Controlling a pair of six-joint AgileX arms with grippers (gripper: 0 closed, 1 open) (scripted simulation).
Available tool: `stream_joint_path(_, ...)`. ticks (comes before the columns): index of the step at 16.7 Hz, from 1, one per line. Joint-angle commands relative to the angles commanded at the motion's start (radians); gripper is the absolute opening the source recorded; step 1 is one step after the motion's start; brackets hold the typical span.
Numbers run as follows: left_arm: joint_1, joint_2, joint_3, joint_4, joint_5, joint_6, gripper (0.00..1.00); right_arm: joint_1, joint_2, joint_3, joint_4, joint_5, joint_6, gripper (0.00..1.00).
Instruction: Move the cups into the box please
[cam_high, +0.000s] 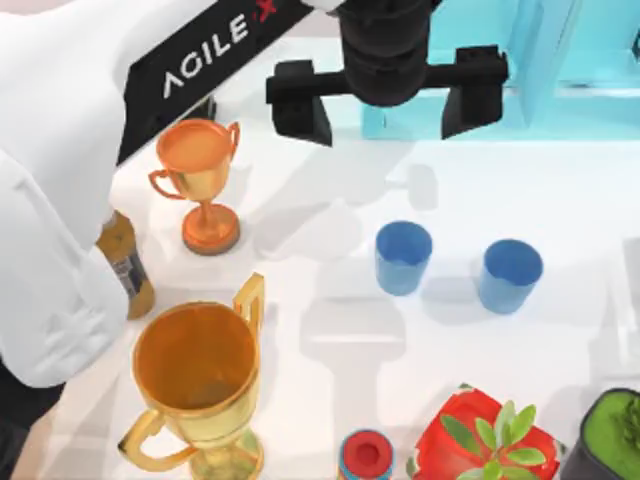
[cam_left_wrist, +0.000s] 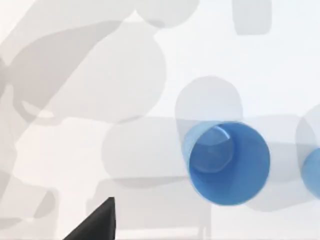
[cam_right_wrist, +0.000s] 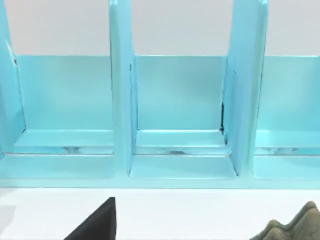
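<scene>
Two small blue cups stand upright on the white table, one (cam_high: 403, 257) at the middle and the other (cam_high: 509, 275) to its right. My left gripper (cam_high: 388, 112) hangs open and wide above the table behind them, holding nothing, nearest the middle cup. In the left wrist view that cup (cam_left_wrist: 227, 162) is seen from above, with the second cup (cam_left_wrist: 313, 167) at the frame's edge. My right gripper (cam_right_wrist: 95, 224) faces the turquoise shelf cabinet (cam_right_wrist: 175, 110). The box is out of view.
An orange trophy (cam_high: 200, 180), a large gold trophy (cam_high: 197, 380) and an amber bottle (cam_high: 127, 262) stand at the left. Along the front are a small red-topped can (cam_high: 366, 457), a red pot with a succulent (cam_high: 485, 440) and a dark pot (cam_high: 610, 435). The turquoise cabinet (cam_high: 560, 70) lines the back.
</scene>
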Motion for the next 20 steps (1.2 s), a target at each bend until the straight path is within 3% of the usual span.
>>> stream_joint_path(4,-0.084,0.244,0.278,-0.143,-0.012,-0.083,1.0,0.0,0.0,0.0,0.0,0.0,0.0,1.0)
stream_joint_path(8,-0.116,0.342,0.39,-0.201,-0.018,-0.119,1.0,0.0,0.0,0.0,0.0,0.0,0.0,1.0)
stream_joint_path(15,-0.111,0.339,0.376,-0.19,-0.018,-0.116,1.0,0.0,0.0,0.0,0.0,0.0,0.0,1.0)
stream_joint_path(20,-0.108,0.325,0.24,-0.064,-0.016,-0.115,1.0,0.0,0.0,0.0,0.0,0.0,0.0,1.0)
